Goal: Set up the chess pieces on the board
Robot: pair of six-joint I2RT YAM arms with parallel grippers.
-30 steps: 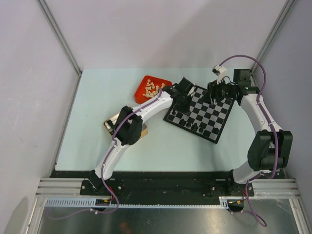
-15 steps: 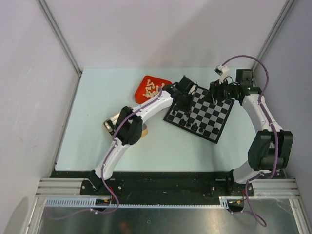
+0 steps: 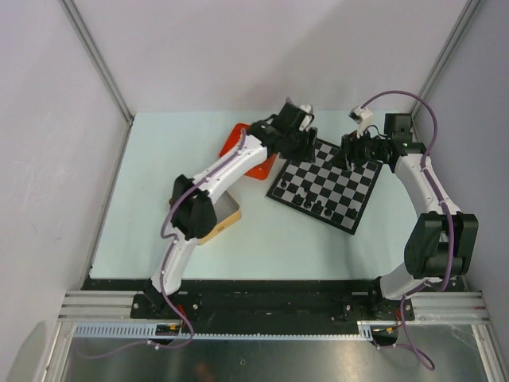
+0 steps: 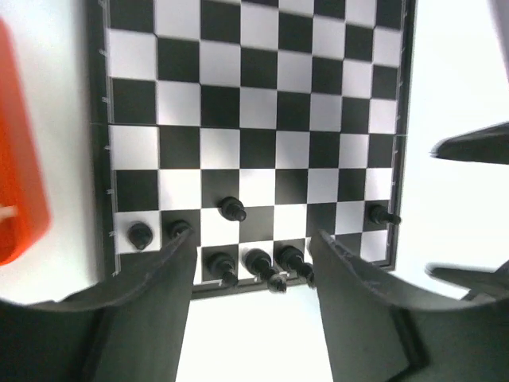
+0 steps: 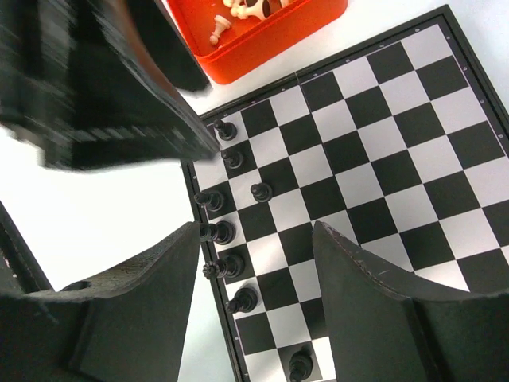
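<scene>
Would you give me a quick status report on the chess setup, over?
Left gripper and right gripper: fingers open, empty. Black pieces along one board edge; cream pieces in red tray. No obstruction seen.

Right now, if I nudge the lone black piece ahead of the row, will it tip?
Probably not: the lone black piece looks short on a wide base. Its glossy surface may slip in a pinch. It seems tiny, so likely light, and could knock the neighbouring pieces on the board.
</scene>
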